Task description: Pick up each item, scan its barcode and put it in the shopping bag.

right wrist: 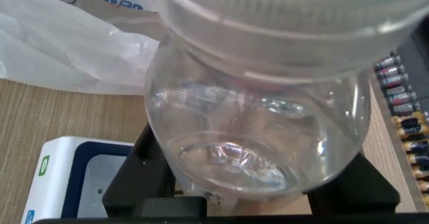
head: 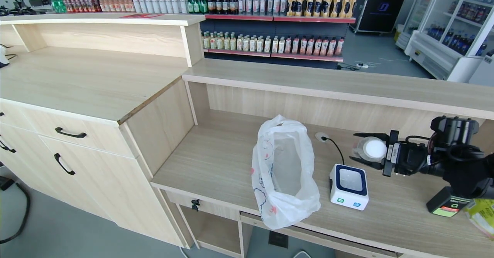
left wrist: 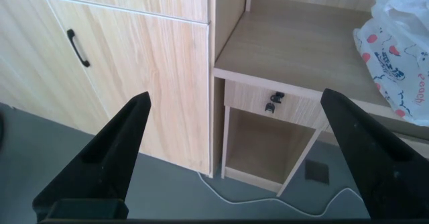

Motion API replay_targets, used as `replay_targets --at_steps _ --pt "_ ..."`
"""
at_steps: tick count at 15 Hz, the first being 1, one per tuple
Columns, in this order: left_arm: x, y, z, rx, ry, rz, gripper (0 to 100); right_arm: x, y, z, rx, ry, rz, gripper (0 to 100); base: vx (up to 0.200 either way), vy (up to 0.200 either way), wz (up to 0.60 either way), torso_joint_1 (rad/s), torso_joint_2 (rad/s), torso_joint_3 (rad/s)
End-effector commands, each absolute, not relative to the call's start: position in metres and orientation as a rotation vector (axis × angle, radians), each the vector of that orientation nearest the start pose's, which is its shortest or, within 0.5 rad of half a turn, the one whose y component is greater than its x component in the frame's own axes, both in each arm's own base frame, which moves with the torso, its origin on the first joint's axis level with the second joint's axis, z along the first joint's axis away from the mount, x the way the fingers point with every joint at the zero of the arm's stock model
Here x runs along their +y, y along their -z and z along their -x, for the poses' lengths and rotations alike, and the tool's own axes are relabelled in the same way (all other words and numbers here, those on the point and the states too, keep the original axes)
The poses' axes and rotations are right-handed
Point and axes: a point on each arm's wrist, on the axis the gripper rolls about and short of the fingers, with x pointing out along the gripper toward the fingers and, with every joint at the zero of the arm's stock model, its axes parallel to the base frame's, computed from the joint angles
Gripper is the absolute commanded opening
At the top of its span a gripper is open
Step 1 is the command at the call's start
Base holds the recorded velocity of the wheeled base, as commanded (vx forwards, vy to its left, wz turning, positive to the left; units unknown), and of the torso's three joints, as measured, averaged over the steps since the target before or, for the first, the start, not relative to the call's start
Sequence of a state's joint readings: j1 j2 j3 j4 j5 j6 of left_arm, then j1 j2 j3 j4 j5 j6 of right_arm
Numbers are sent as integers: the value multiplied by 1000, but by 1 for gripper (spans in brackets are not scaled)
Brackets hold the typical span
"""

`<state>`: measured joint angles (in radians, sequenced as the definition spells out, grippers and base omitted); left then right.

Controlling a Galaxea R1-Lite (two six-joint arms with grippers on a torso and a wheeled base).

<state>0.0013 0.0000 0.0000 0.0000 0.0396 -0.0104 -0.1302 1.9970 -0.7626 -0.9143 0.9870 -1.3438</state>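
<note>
Grips bottle (head: 375, 148) in right gripper (head: 358, 148), with scanner (head: 349, 185) just beside the jaws. Holds left gripper (left wrist: 236, 100) open, empty. Likely unscanned; seemingly nothing in bag (head: 266, 165).

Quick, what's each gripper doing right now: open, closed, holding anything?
Left gripper: open, holding nothing.
Right gripper: closed on a bottle.

A shop: drink-stocked shelves (head: 270, 22), glass-door fridges (head: 451, 22) and a wooden checkout counter (head: 216, 161) with scanner (head: 348, 186).
</note>
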Motion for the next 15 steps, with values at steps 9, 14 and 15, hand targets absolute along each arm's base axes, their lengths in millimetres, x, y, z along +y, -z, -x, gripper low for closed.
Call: replay_targets --at_steps 9,14,15 --pt "1 -75 23 0 -41 11 100 -24 -80 -347 -326 -939 1075 0 0 0 0 0 0 0" --pt "1 -75 23 0 -41 11 100 -24 -75 -349 -333 -953 1071 0 0 0 0 0 0 0" --pt "1 -75 23 0 -41 11 100 -25 -73 -350 -331 -952 1070 0 0 0 0 0 0 0"
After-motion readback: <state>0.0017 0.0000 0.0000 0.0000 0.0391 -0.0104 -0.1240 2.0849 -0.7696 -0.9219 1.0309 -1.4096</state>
